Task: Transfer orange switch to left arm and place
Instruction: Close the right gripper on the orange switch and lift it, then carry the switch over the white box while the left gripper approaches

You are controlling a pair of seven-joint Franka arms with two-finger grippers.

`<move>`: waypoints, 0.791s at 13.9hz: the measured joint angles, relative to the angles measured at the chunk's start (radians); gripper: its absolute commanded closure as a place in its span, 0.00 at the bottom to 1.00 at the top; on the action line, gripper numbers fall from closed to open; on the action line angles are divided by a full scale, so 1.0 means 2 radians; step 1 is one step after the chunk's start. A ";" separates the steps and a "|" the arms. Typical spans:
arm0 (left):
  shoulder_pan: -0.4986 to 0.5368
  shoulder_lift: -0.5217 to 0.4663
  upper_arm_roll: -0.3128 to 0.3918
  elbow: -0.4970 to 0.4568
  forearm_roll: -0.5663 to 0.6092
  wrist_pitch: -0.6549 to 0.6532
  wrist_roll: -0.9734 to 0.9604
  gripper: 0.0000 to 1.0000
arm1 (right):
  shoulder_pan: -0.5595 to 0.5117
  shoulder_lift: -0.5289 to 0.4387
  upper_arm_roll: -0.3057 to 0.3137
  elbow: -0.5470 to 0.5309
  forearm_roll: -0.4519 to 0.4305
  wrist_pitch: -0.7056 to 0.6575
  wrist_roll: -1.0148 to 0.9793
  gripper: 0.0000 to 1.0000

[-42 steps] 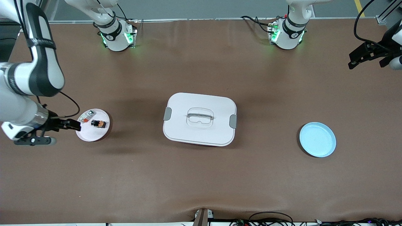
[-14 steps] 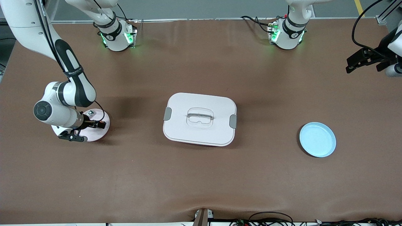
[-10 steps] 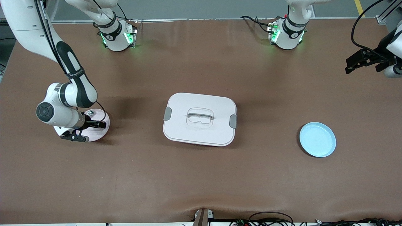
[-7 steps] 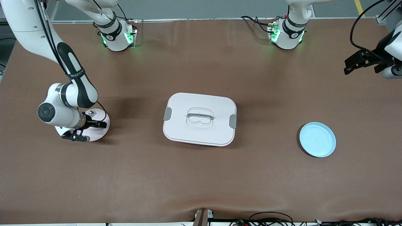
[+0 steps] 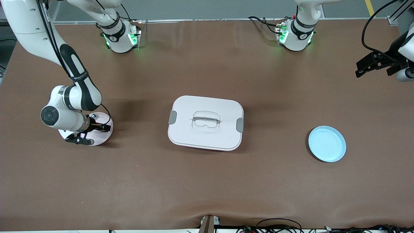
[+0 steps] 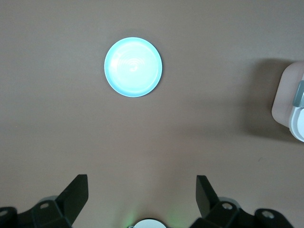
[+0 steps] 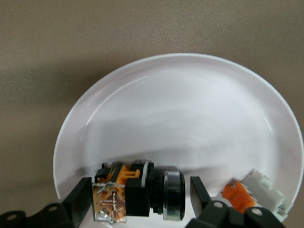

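Note:
The orange switch (image 7: 137, 192), a small black part with orange and clear ends, lies on its side on a white round plate (image 5: 104, 137) toward the right arm's end of the table. My right gripper (image 5: 103, 128) is down at the plate with its fingers on either side of the switch's two ends; in the right wrist view one finger (image 7: 81, 202) touches the clear end and a narrow gap shows at the other. The white lidded box (image 5: 205, 122) sits mid-table. My left gripper (image 5: 360, 67) hangs open and high over the left arm's end of the table, nothing between its fingers.
A small white-grey piece with an orange bit (image 7: 251, 192) shares the white plate (image 7: 190, 118) beside the switch. A light blue plate (image 5: 326, 144) lies toward the left arm's end, seen below the left gripper (image 6: 141, 197) with the box corner (image 6: 290, 102).
The right gripper came down over the white plate and settled around the switch, and its fingers have drawn in toward the switch's ends. The left gripper has only drifted slightly.

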 measured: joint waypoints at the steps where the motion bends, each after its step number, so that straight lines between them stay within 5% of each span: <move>1: 0.000 0.000 0.000 0.000 0.000 0.000 0.000 0.00 | 0.002 0.000 0.000 0.000 -0.001 0.000 0.000 0.70; 8: 0.001 0.000 0.002 0.003 0.000 0.001 0.000 0.00 | 0.007 -0.002 0.000 0.005 -0.006 -0.009 -0.003 0.76; 11: 0.001 0.000 0.002 0.003 0.000 0.001 0.000 0.00 | 0.007 -0.027 0.000 0.026 -0.008 -0.062 -0.016 0.74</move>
